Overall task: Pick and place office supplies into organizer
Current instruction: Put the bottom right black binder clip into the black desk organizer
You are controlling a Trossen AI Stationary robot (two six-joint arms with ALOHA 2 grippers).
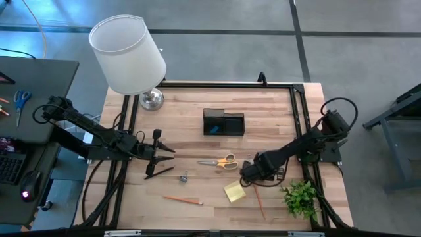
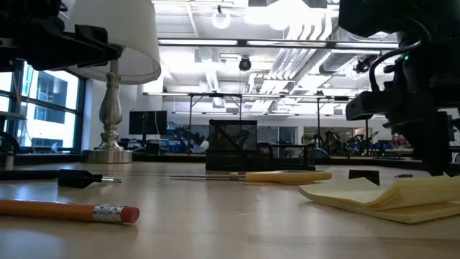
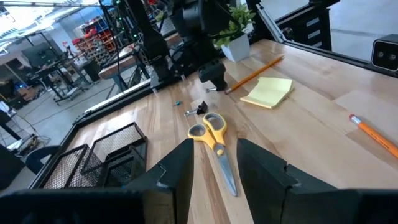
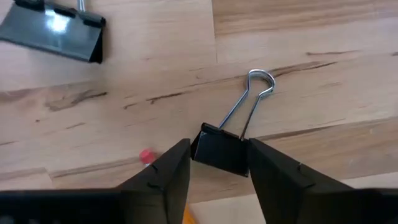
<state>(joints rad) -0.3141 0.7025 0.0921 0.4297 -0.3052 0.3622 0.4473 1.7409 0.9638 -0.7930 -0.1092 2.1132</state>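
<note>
Right claw [image 4: 214, 163] part-spread, fingers astride a black binder clip [image 4: 221, 149] — touching its sides, left claw [image 3: 214, 167] spread, empty.

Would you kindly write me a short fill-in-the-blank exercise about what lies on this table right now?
1. The right gripper has its jaws on either side of a small black binder ____.
2. The scissors lying near the table's middle have ____ handles.
3. The sticky-note pad lies on the table, not in the black ____.
4. Beside the right arm, at the table's corner, stands a small green ____.

Missing words: clip; yellow; organizer; plant
</note>
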